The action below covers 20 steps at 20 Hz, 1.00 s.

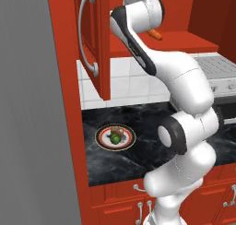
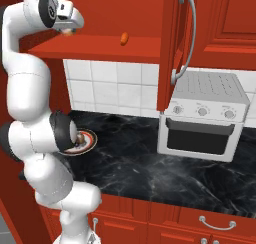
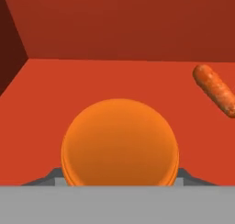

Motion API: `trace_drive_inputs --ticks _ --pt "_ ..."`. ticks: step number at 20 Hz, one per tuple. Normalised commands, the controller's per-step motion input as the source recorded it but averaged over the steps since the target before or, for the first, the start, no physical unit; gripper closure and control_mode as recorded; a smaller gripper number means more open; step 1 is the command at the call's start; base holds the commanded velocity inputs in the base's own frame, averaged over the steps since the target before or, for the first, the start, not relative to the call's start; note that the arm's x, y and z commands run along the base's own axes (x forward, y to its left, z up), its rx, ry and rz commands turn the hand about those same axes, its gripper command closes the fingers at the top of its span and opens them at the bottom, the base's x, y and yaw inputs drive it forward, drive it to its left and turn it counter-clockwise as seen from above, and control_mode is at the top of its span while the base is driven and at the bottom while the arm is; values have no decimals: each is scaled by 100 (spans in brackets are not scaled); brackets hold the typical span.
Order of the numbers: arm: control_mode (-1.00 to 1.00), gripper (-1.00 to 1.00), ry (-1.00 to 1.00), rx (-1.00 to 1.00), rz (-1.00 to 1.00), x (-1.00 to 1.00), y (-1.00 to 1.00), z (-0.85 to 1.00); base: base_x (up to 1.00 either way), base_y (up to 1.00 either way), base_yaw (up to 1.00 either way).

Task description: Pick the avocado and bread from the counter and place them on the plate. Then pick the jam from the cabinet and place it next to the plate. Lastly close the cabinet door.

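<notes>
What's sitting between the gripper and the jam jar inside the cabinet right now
Nothing visible. In the hand view the jam sits right at the gripper, with a finger on each side of it. The carrot lies off to one side on the cabinet shelf, apart from the jar.

The arm (image 1: 184, 81) was glossy white, built of rounded, bulbous segments. Dark caps marked its joints (image 1: 171, 137). A black band ran along one upper link.

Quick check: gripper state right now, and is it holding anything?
Gripper: fingers on either side of the jam on the cabinet shelf; whether they clamp it cannot be told.
</notes>
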Motion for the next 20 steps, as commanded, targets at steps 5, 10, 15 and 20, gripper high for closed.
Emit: trace_drive_inputs --ticks 5,10,15,20 --pt "-100 100 -9 3 -10 -100 -21 2 0 0 0" --pt "-100 100 -2 8 -12 -100 -28 0 0 0 0" --pt "-100 100 0 13 -12 -100 -23 8 0 0 0" --pt "-100 100 4 18 -8 -100 -25 12 0 0 0"
